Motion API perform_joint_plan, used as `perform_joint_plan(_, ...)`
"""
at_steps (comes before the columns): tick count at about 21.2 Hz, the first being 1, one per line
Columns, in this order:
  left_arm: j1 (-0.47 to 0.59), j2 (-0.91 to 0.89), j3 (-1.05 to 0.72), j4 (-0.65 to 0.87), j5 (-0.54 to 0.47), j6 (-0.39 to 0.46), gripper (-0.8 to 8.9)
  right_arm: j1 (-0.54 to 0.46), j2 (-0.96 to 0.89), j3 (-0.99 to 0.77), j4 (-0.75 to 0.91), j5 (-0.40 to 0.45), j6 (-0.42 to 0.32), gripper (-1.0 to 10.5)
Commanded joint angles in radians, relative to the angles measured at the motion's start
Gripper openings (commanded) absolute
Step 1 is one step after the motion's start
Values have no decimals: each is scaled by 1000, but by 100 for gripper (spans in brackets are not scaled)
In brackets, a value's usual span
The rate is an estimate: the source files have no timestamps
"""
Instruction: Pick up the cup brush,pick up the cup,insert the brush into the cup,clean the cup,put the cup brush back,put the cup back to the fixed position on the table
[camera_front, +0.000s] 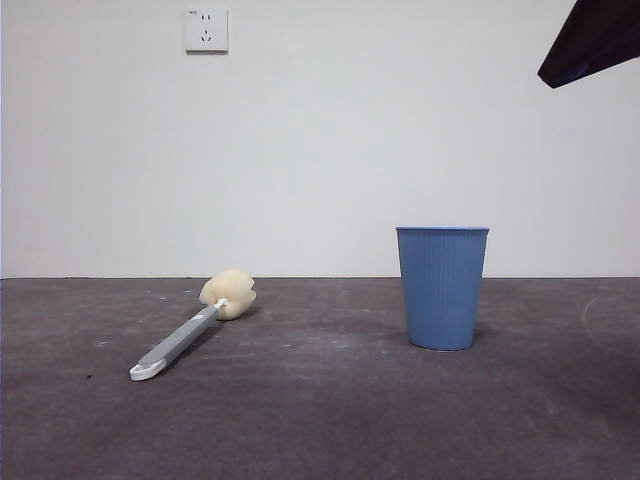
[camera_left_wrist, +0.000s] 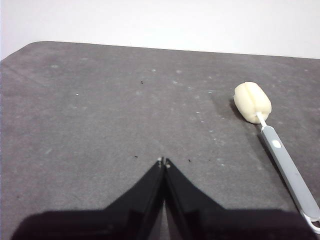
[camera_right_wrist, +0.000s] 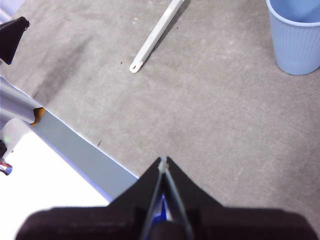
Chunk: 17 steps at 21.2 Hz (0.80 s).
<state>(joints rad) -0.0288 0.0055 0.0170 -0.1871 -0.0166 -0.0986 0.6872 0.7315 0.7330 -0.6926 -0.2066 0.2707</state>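
The cup brush (camera_front: 190, 334) lies flat on the table (camera_front: 330, 420), left of centre in the front view, sponge head toward the back wall, white-tipped handle end pointing toward the camera. The cup (camera_front: 442, 287) stands upright, mouth up, to the right of the brush and well apart from it — fine vertical ribbing below a smooth rim band, no logo or print showing on the side seen. A white wall socket (camera_front: 206, 30) sits high on the wall behind; a tiny mark at its upper corner is too small to read. No other writing can be made out on the brush handle or on the table. The left gripper (camera_left_wrist: 163, 161) hangs above bare table, jaws pressed together, holding nothing; the brush lies off to one side of it, not touching. The right gripper (camera_right_wrist: 163, 161) is likewise closed tip to tip and empty, hovering over the table near its front edge, with the brush's handle end and the cup both ahead of it and apart. In the front view only a black arm tip (camera_front: 592, 42) shows — top right corner.
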Motion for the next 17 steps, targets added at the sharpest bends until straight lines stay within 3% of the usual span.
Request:
perform_joint_plan(1,3,-2,-13,0,-4,-6,-3,1,-2,3,3,3,8,1)
perform_joint_plan(9,3,-2,-13,0,-4,-6,-3,1,-2,3,3,4,-4,1)
perform_joint_plan(11,3,-2,-13,0,-4,-6,-3,-10,-21,3,16,46,-120,1)
perform_joint_plan(13,3,-2,-13,0,-4,-6,-3,-63,-64,-1,36,112,-201,1)
perform_joint_plan(14,3,-2,-13,0,-4,-6,-3,-113,-92,-9,46,100,-234,1)
perform_joint_plan(17,3,-2,-13,0,-3,-6,-3,-303,-208,-85,105,101,-240,1)
